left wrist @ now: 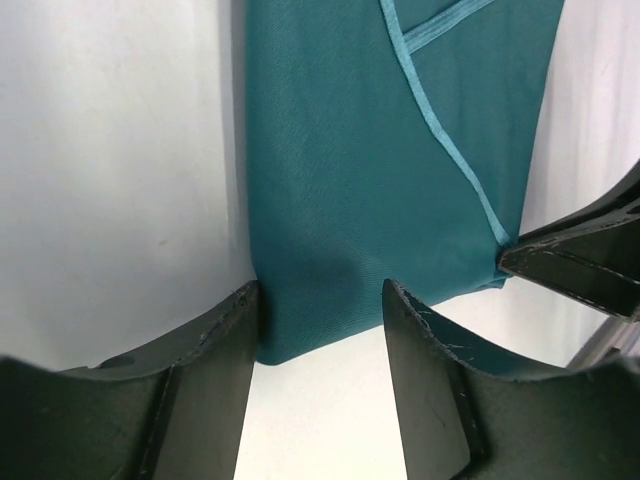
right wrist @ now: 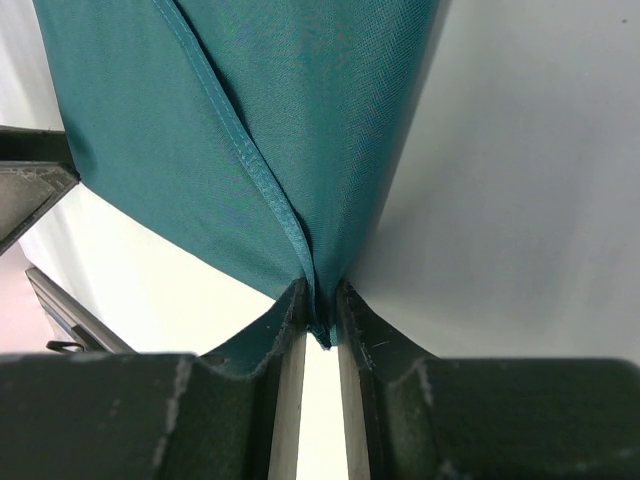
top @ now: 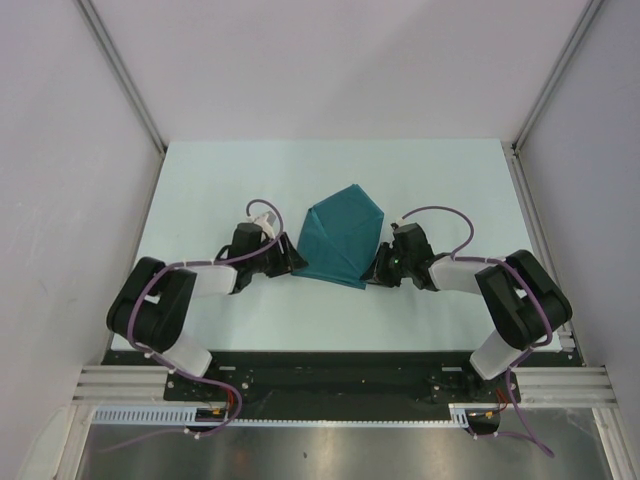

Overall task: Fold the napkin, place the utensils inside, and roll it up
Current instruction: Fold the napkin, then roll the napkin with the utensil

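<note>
The napkin [top: 343,235] lies folded into an angular shape at the centre of the table [top: 220,190]. The right gripper [right wrist: 320,305] is clamped on the napkin's near right corner, with cloth pinched between both fingers. The left gripper [left wrist: 320,300] straddles the near left corner. Its fingers [left wrist: 215,360] stand apart with cloth spanning the gap, and they do not grip it yet.

A white table [top: 200,180] sits between plain grey walls [top: 60,150] and 2 aluminium posts [top: 120,75].
</note>
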`<state>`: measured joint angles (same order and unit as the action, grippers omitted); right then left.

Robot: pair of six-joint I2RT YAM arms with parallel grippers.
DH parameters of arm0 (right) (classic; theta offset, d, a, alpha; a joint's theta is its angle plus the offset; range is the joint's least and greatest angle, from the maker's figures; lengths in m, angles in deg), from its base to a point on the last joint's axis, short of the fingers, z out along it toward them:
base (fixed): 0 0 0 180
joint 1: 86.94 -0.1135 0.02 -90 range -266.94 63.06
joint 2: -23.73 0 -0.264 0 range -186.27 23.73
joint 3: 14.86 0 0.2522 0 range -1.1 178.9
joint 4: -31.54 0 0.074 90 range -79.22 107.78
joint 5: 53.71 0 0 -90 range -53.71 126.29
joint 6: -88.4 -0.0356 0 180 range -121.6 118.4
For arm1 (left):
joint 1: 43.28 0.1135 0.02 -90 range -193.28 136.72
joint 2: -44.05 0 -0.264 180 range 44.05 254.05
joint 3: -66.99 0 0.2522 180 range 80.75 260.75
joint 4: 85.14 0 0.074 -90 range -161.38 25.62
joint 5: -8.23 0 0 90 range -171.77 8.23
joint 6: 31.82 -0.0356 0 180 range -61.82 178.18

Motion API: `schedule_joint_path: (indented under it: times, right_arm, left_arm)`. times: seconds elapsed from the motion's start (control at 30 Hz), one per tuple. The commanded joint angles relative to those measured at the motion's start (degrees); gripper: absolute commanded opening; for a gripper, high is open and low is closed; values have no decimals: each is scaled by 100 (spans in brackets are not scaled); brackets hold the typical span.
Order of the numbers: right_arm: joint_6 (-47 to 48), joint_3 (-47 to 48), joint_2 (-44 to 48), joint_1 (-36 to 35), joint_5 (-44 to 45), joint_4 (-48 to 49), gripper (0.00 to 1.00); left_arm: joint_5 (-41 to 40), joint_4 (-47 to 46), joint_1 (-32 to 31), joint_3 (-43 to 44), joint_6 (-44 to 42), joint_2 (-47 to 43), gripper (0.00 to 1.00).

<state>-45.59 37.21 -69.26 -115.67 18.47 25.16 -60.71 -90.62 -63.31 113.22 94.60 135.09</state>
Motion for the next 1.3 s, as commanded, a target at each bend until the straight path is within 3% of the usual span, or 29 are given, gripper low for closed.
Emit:
schedule_joint_path:
  times: [0.0,0.2,0.4,0.63,0.73,0.77,0.83,0.87,0.97,1.27]
  right_arm:
    - [57,-60,97,-54,183,-272,23]
    - [57,-42,97,-80,183,-272,23]
    - [83,-51,150,-115,262,-342,23]
    - [294,-16,473,-106,446,-509,26]
    - [767,115,816,-150,806,-711,35]
    - [925,159,1105,-185,937,-920,44]
    - [1505,282,1361,-352,1403,-1106,56]
    - [1751,396,1563,-605,1561,-1124,67]
    - [2525,476,1696,-1219,2317,-949,82]
    - [3712,906,581,-2830,4479,307,88]
  left_arm:
    - [-699,861,-89,-223,-258,-210,59]
    - [-568,844,-97,-215,-224,-166,57]
    - [-120,211,-115,-496,93,27,45]
    - [126,35,-115,-347,234,168,16]
    - [354,79,-115,-197,216,221,3]
    - [416,87,-106,-171,216,238,0]
    - [601,131,-89,-74,225,256,0]
    - [653,140,-80,-39,225,265,0]
    - [882,228,17,58,260,273,0]
    - [1031,325,228,189,277,176,0]
